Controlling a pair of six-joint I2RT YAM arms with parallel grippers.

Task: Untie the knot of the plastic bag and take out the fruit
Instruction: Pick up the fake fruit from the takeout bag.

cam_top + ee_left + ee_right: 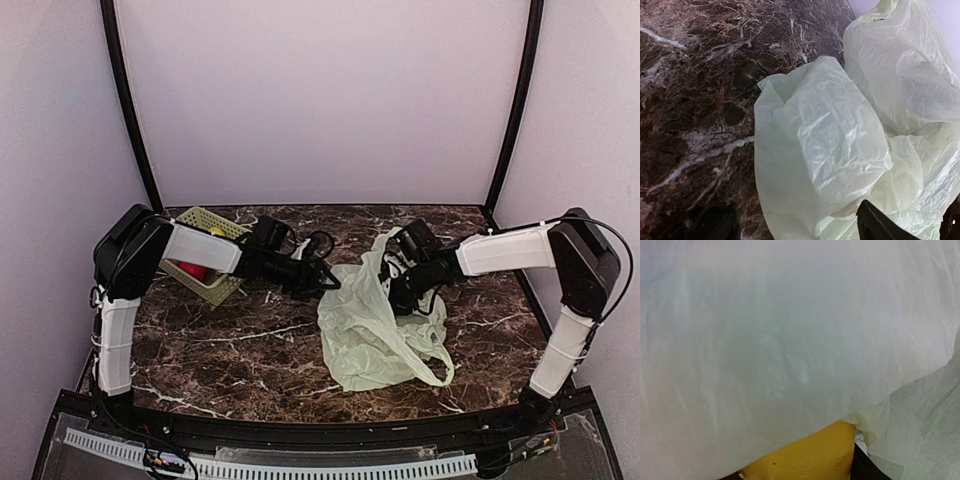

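Top view: the plastic bag (365, 335) lies crumpled on the marble table (230, 340), from the centre down toward 5 o'clock; no tied knot shows, and one loop handle (440, 362) lies loose at the bag's 4 o'clock; its mouth seems to face 1 o'clock, where the right gripper (405, 285) is pushed in under the film; the left gripper (325, 277) hangs just beside the bag's 10 o'clock edge; at the table's 10 o'clock a perforated basket (215, 287) holds a red fruit (190, 270).

Left wrist view: the bag fills the frame from the centre out to 3 o'clock, bare marble toward 9 o'clock; the dark fingers (880, 227) stand wide apart at the bottom edge, with a fold of film low between them but nothing clamped.

Right wrist view: pale film drapes right over the lens; at 6 o'clock a yellow fruit (805, 457) fills the gap between the fingers, one dark finger (860, 467) touching its right side; they look closed on it.

The step in hand appears to be drawing this fruit out; done well, the left gripper would pinch the near rim and hold it down, so the bag does not trail along; the right would back out slowly along the line of the mouth, toward 2 o'clock, keeping low until the film slides off; a quick lift risks dragging the whole bag, or snagging the thin film on a finger.
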